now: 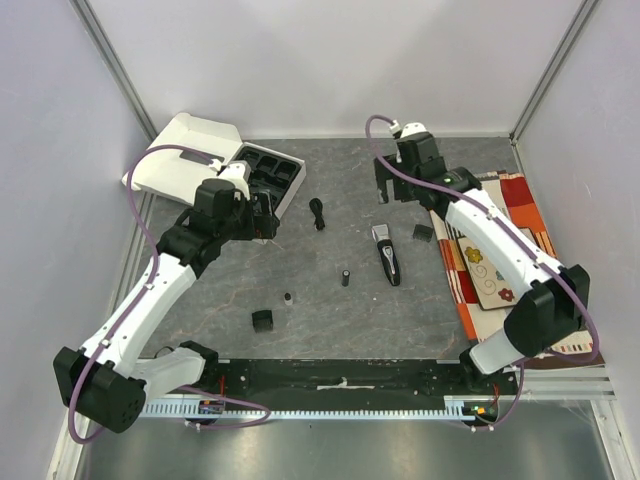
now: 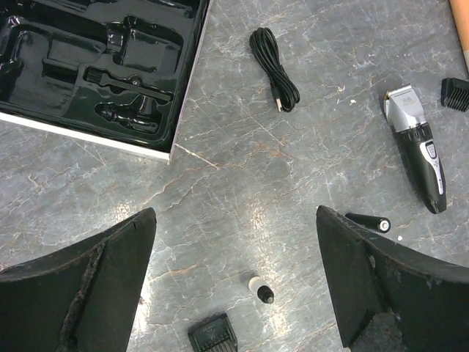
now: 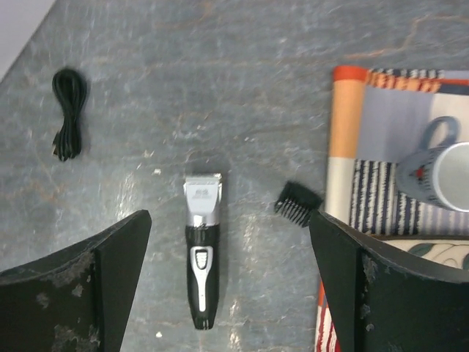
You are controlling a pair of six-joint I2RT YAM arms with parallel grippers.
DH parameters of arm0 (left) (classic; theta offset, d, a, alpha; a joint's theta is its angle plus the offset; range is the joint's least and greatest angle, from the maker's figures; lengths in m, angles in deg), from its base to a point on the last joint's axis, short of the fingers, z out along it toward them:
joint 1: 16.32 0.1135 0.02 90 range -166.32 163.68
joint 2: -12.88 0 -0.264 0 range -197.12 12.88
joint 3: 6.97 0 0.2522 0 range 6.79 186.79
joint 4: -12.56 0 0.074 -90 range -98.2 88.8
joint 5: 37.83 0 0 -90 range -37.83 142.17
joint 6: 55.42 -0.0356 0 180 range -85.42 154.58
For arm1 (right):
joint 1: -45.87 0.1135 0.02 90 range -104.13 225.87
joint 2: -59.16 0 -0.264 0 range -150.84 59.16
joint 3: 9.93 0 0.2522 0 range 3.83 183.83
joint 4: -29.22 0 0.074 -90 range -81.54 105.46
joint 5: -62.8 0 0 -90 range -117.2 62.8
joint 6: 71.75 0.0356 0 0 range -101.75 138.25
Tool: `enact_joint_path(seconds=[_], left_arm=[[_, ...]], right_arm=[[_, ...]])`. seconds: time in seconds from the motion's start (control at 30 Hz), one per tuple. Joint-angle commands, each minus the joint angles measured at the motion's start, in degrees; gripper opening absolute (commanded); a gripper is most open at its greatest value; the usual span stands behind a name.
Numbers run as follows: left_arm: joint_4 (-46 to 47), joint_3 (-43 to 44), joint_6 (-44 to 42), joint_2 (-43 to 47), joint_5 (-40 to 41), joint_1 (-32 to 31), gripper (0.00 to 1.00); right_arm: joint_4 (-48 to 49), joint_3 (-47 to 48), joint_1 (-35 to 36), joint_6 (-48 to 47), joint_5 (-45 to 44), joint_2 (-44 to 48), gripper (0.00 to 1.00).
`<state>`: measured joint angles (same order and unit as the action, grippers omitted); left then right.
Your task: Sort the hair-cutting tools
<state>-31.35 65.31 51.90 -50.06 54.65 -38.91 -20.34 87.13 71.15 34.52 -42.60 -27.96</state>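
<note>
Though near clipper (image 3: 201, 246), comb (image 3: 297, 203) apart.

No legible text, brand, number or sign in any view; the hair clipper (image 3: 201, 249) bears a small dark mark on its silver head, at the 12 o'clock end of its body in the right wrist view, too small to read; the pale panel on its black grip carries a symbol, illegible; the printed mat (image 1: 490, 262), on the striped cloth at 3 o'clock on the worktop (image 1: 340, 330), shows flower motifs, lettering not made out; the grey cup (image 3: 440, 169) carries a small red mark, unreadable.
</note>
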Motion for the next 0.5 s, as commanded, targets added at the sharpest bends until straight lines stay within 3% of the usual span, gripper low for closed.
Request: enact_joint_path(seconds=[0.0, 0.47], left_arm=[[1.2, -0.5, 1.5, 1.1, -2.1, -0.1, 0.96], [0.9, -0.2, 1.9, 0.0, -3.7, -0.1, 0.95]], right_arm=[[-3.2, -1.0, 2.0, 0.6, 4.4, -3.1, 0.97], [-1.3, -9.9, 2.9, 3.9, 8.0, -11.2, 0.94]])
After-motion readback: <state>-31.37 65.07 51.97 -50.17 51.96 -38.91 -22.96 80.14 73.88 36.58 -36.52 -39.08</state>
